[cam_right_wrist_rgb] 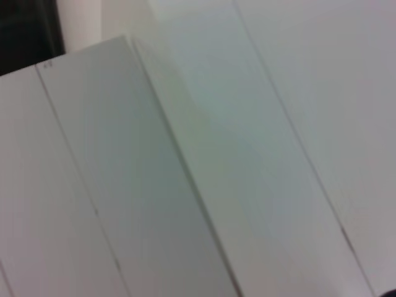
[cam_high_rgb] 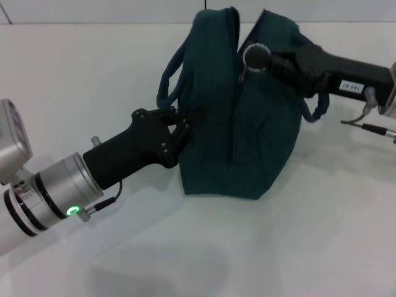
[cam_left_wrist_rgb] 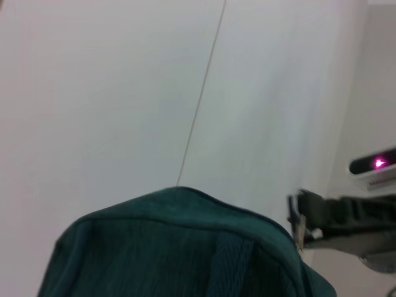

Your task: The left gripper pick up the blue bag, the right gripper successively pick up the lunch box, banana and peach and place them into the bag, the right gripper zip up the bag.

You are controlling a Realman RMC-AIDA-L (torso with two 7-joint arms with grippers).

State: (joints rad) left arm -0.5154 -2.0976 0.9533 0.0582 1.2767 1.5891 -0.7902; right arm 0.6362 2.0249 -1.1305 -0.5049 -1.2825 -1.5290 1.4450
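The blue bag point(cam_high_rgb: 247, 130) stands upright on the white table point(cam_high_rgb: 93, 68), with its metal ring pull point(cam_high_rgb: 255, 57) at the top of the zipper and one loop handle point(cam_high_rgb: 170, 77) drooping on the robot's left side. The right gripper point(cam_high_rgb: 272, 62) reaches in from the right and appears clenched on that ring pull, though its fingertips merge with the dark fabric. The left gripper point(cam_high_rgb: 185, 127) is closed on the bag's left side, pinching the fabric just below the handle.

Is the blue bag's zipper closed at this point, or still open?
Mostly closed: the blue bag shows a shut seam up to the ring pull, where the right tool sits. Past the pull, cannot tell.
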